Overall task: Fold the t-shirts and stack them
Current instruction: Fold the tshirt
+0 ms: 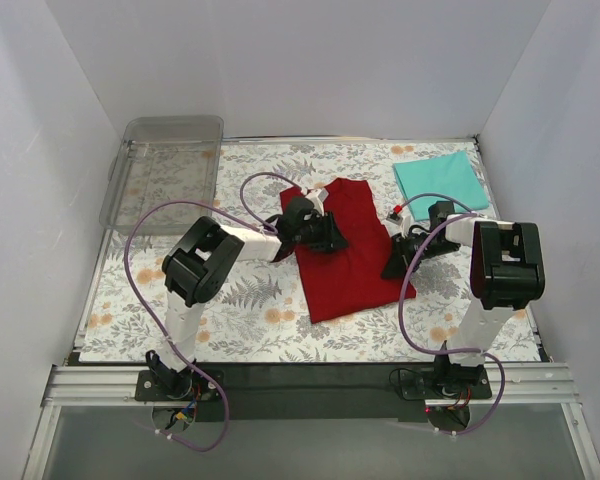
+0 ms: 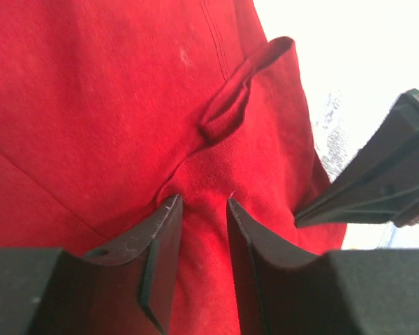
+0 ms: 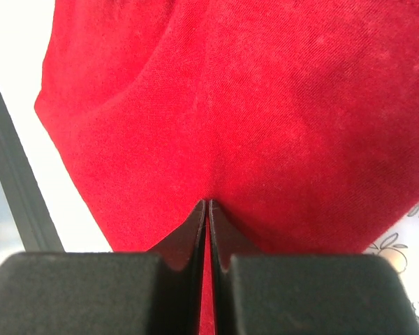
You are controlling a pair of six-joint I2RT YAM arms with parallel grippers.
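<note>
**Dark red short-sleeved cloth t-shirt (image 1: 348, 268), centre of mat, long axis running far to near, held at the right edge.**
Grip: left gripper (image 1: 327, 232) is opening over the middle of the shirt, jaws narrowly parted. The right gripper (image 1: 394, 263) is clamped tight on the right edge, nearer than the left one. Around: teal-turquoise cloth t-shirt (image 1: 440, 178), folded, far right, apart; clear plastic tray (image 1: 170, 128) far left; floral-patterned mat (image 1: 245, 320) beneath. No obstruction judged.

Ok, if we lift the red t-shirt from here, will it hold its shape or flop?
Likely floppy: the red t-shirt puckers into creases where the right gripper pinches it. Probably light for its spread, being thin cloth. The loose fold may well flop open as it rises.
</note>
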